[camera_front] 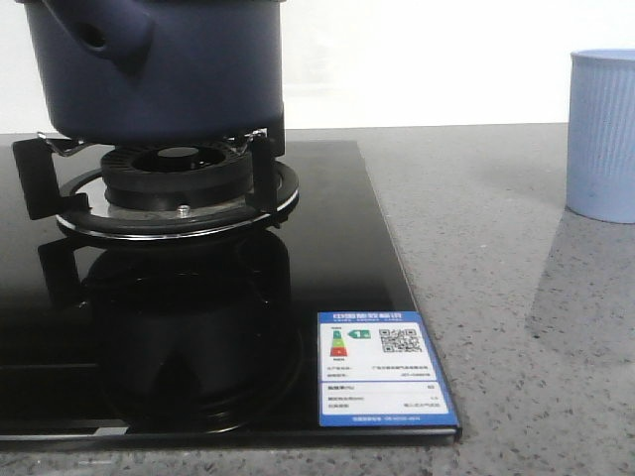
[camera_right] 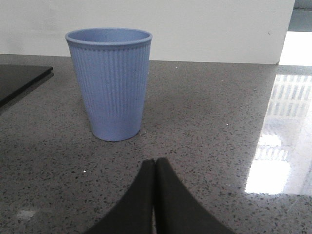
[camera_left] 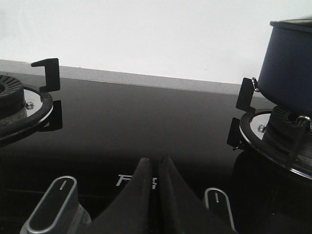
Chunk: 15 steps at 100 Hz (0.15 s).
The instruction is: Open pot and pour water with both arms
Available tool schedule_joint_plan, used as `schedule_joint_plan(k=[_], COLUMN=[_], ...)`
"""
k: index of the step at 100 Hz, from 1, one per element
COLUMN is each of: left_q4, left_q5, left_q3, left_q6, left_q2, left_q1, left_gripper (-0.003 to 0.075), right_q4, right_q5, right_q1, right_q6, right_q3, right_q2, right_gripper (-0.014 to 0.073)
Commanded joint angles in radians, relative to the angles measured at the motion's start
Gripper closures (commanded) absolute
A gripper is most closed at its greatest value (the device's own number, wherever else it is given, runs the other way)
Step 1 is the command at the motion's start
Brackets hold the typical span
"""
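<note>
The dark navy-blue pot (camera_front: pixel 159 69) stands on the burner grate (camera_front: pixel 179 183) of the black glass hob, its side stub with a hole (camera_front: pixel 99 38) facing forward-left. Its top is cut off in the front view. It also shows in the left wrist view (camera_left: pixel 287 68). My left gripper (camera_left: pixel 155 163) is shut and empty, low over the hob between two control knobs. My right gripper (camera_right: pixel 155 163) is shut and empty, over the grey counter a little short of the light blue ribbed cup (camera_right: pixel 112 83). Neither gripper shows in the front view.
The light blue cup (camera_front: pixel 602 134) stands on the speckled grey counter (camera_front: pixel 496 248) right of the hob. A second burner (camera_left: pixel 19 105) lies left of the pot's burner. Two knobs (camera_left: pixel 53 204) (camera_left: pixel 218 204) flank the left gripper. An energy label (camera_front: pixel 382 367) sits on the hob's front corner.
</note>
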Motion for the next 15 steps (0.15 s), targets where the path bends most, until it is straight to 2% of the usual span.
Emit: schedule_joint_plan(k=[1,15], left_q4=[-0.008,-0.008], left_q5=[-0.076,-0.076], left_q3=[0.014,0.014], left_q6=[-0.011,-0.011], left_q2=[-0.024,-0.024], left_q1=[0.000,0.000], left_gripper=[0.0736,0.0736], right_q4=[-0.008,-0.008], right_q5=[-0.071,-0.071], right_q1=[-0.005,-0.005], right_q6=[-0.010,-0.010], right_q3=[0.018,0.018], right_q2=[-0.024,-0.024], right_gripper=[0.0655,0.0655])
